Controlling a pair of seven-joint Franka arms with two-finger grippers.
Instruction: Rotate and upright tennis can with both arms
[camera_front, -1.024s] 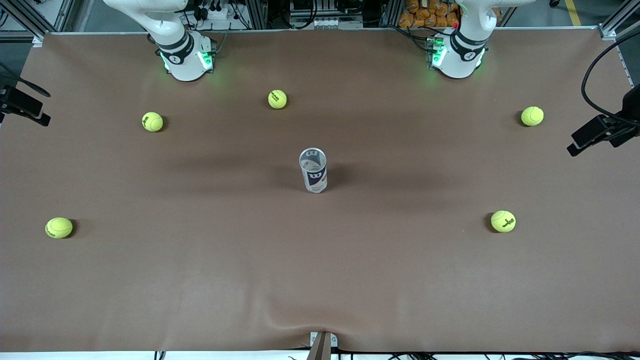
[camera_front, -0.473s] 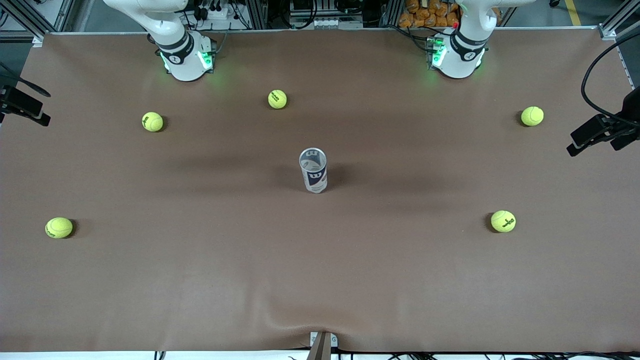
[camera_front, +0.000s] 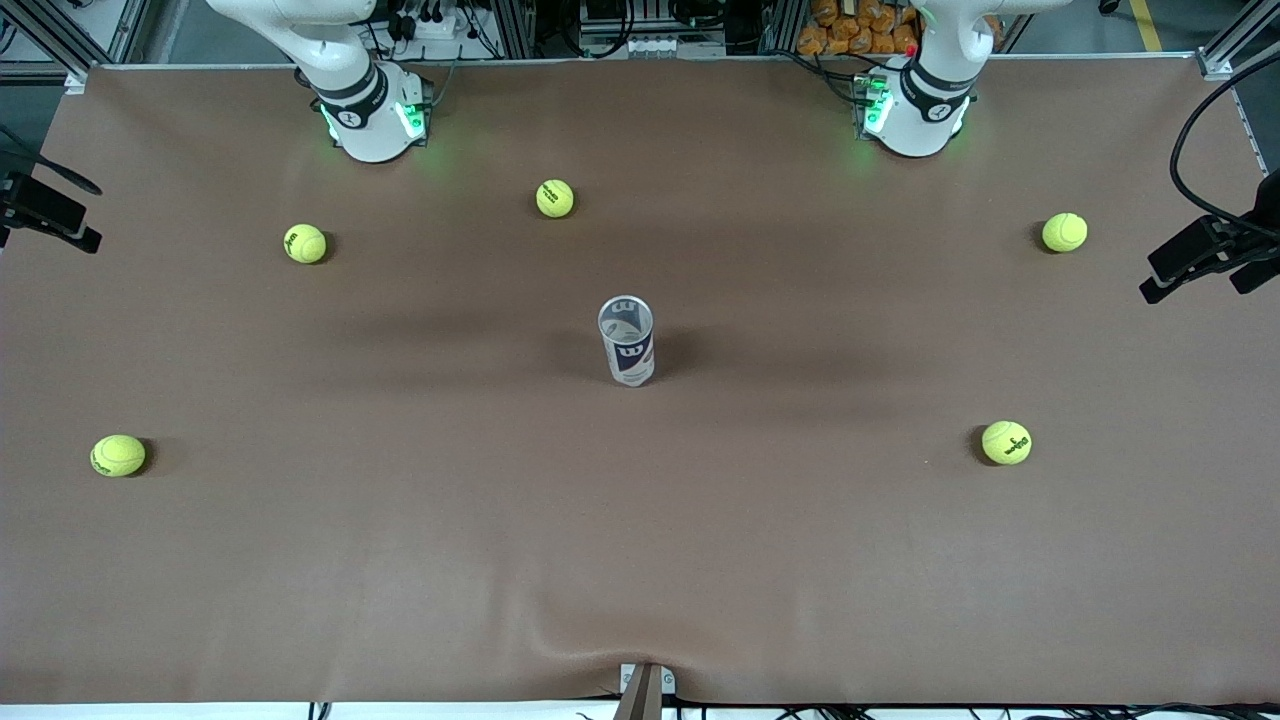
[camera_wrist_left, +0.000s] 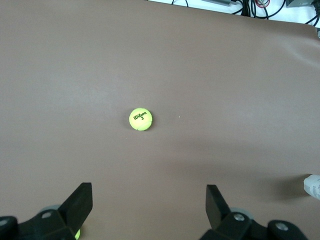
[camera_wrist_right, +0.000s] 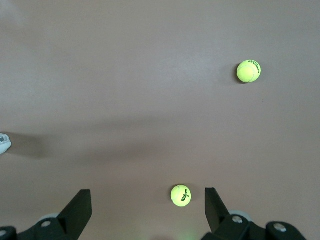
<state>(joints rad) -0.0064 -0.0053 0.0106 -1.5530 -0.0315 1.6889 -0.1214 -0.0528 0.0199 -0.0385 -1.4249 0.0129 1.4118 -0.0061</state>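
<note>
The tennis can (camera_front: 627, 341) stands upright in the middle of the table, open rim up, with its navy band and white "W" facing the front camera. Only a sliver of it shows in the left wrist view (camera_wrist_left: 313, 185) and in the right wrist view (camera_wrist_right: 3, 143). My left gripper (camera_wrist_left: 148, 200) is open and empty, high over the left arm's end of the table (camera_front: 1195, 262). My right gripper (camera_wrist_right: 147, 202) is open and empty, high over the right arm's end (camera_front: 50, 215). Both are well away from the can.
Several yellow-green tennis balls lie around the can: (camera_front: 555, 198), (camera_front: 305, 243), (camera_front: 118, 455), (camera_front: 1064, 232), (camera_front: 1006, 442). Two balls lie under the left wrist camera; two balls (camera_wrist_right: 180, 195) (camera_wrist_right: 248, 71) show under the right. The brown mat (camera_front: 640, 560) has a ripple at its near edge.
The left gripper has barely moved. The can and the balls have not moved.
</note>
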